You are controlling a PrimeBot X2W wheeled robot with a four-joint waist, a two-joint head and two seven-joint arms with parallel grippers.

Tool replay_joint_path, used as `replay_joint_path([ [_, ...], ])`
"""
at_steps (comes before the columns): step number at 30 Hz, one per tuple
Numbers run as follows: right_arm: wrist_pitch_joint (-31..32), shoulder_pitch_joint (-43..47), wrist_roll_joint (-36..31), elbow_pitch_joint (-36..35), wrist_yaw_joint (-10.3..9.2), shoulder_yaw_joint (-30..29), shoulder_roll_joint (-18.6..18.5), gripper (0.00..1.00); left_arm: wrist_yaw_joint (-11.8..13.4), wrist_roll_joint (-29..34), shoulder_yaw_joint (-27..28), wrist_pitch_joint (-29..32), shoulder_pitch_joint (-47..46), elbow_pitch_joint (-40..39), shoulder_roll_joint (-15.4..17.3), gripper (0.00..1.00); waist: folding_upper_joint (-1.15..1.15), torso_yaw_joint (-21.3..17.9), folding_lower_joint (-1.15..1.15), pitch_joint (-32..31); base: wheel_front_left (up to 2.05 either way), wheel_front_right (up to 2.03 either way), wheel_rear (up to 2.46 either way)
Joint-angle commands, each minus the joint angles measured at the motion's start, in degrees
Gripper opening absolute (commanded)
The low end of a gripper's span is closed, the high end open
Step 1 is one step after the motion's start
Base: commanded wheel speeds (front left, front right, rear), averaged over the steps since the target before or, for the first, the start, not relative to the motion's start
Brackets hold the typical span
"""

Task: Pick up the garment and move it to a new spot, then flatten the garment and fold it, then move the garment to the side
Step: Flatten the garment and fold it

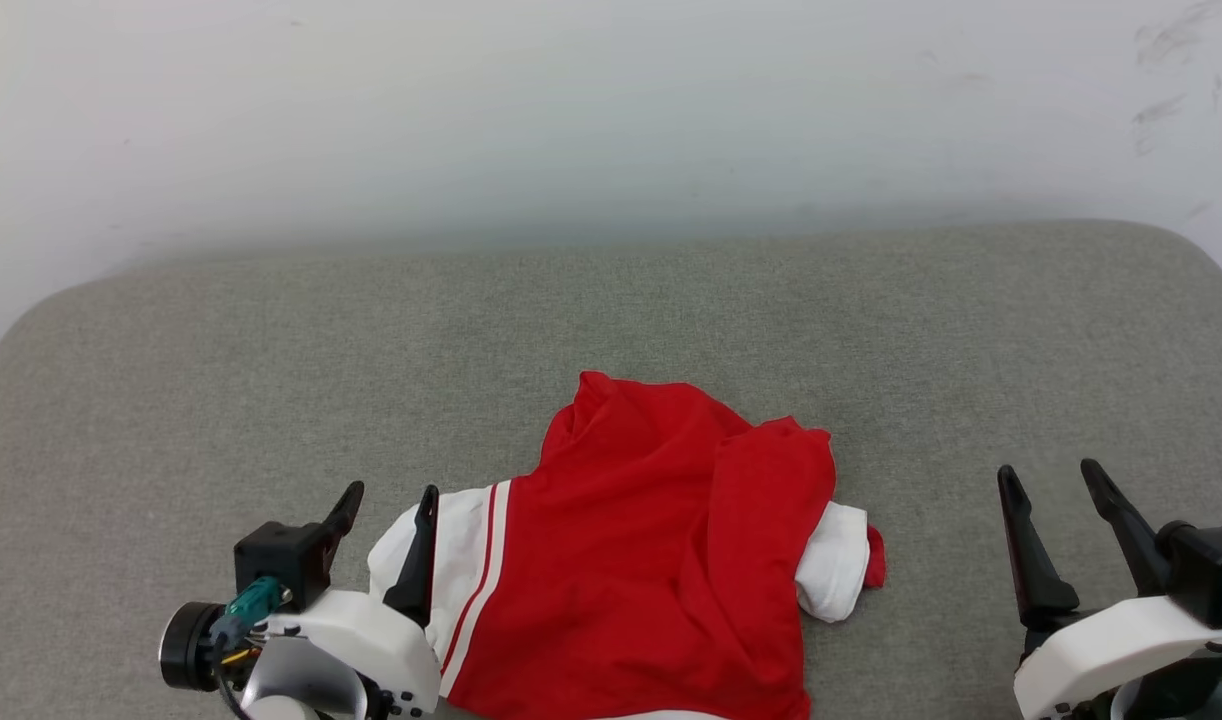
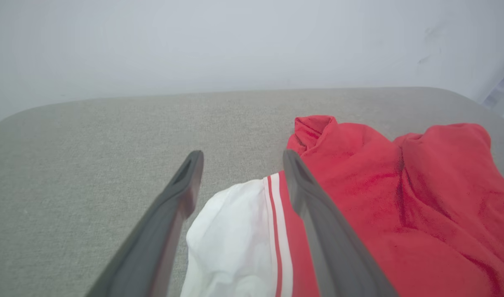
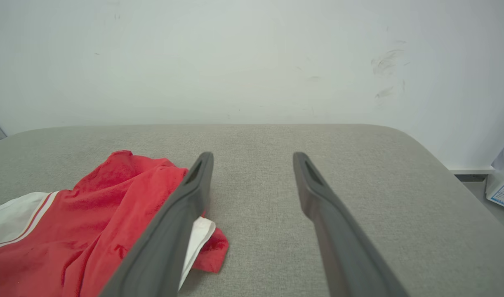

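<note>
The garment (image 1: 651, 560), a bright red shirt with white sleeve ends and thin stripe trim, lies rumpled on the grey cushion near the front edge. My left gripper (image 1: 389, 500) stands open at the shirt's left white sleeve end (image 2: 231, 247), its fingers spread over the cloth and gripping none of it. Off to the right, my right gripper (image 1: 1053, 478) is open over bare cushion, apart from the garment (image 3: 91, 231). The shirt's other white sleeve end (image 1: 833, 565) pokes out from under a red fold.
The grey fabric surface (image 1: 271, 350) stretches wide to the left, right and back of the shirt, with rounded far corners. A pale wall (image 1: 611, 110) rises behind it. A white box with a blue label (image 3: 503, 192) sits on the floor past the right edge.
</note>
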Motion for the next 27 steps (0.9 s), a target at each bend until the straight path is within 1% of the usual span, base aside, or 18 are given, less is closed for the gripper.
replay_joint_path([
  [1,0.42,0.97,-0.31,-0.29,-0.03,-0.12,0.07,1.00,0.79,-0.35,1.11,-3.31,1.41,-1.27,-0.83,1.00,0.00,-0.57,0.00,-0.99,0.00,0.00,0.00],
  [4,1.62,1.91,-0.42,-0.28,-0.04,-0.60,0.07,1.00,1.75,-0.49,2.16,-7.47,2.94,-3.10,-2.22,1.00,0.00,-0.59,0.00,-1.53,0.00,0.00,0.00],
  [7,3.80,3.13,-0.16,0.16,-0.03,-1.03,0.06,1.00,2.19,0.30,2.54,-9.56,3.82,-5.02,-2.97,1.00,0.00,-0.16,0.00,-2.00,0.00,0.00,0.00],
  [10,7.25,4.74,0.45,0.98,-0.03,-1.40,0.07,1.00,2.73,1.16,2.63,-10.48,4.58,-6.70,-3.16,1.00,0.00,0.62,0.00,-2.36,0.00,0.00,0.00],
  [15,15.27,6.54,2.09,3.06,-0.03,-1.14,-0.47,1.00,3.13,2.35,2.10,-10.81,4.90,-9.18,-3.04,1.00,0.00,2.92,0.00,-2.43,0.00,0.00,0.00],
  [16,15.27,6.54,2.09,3.06,-0.03,-1.14,-0.47,1.00,3.13,2.35,2.10,-10.81,4.90,-9.18,-3.04,1.00,0.00,2.92,0.00,-2.43,0.00,0.00,0.00],
  [17,16.71,6.51,2.74,3.52,-0.03,-0.85,-0.71,1.00,3.21,2.54,1.91,-10.69,4.93,-9.49,-3.02,1.00,0.00,3.43,0.00,-2.32,0.00,0.00,0.00],
  [20,21.19,5.48,4.80,4.93,-0.03,1.03,-2.15,1.00,3.24,3.04,1.24,-10.54,4.64,-10.47,-3.12,1.00,0.00,5.01,0.00,-1.72,0.00,0.00,0.00],
  [22,23.55,4.22,6.25,5.77,-0.03,2.56,-3.76,1.00,3.22,3.20,0.83,-10.40,4.35,-10.79,-3.20,1.00,0.00,6.02,0.00,-1.15,0.00,0.00,0.00],
  [27,27.33,0.31,8.76,7.26,-0.03,6.80,-6.60,1.00,2.84,3.29,0.19,-10.28,2.94,-11.01,-3.60,1.00,0.00,8.65,0.00,1.78,0.00,0.00,0.00],
])
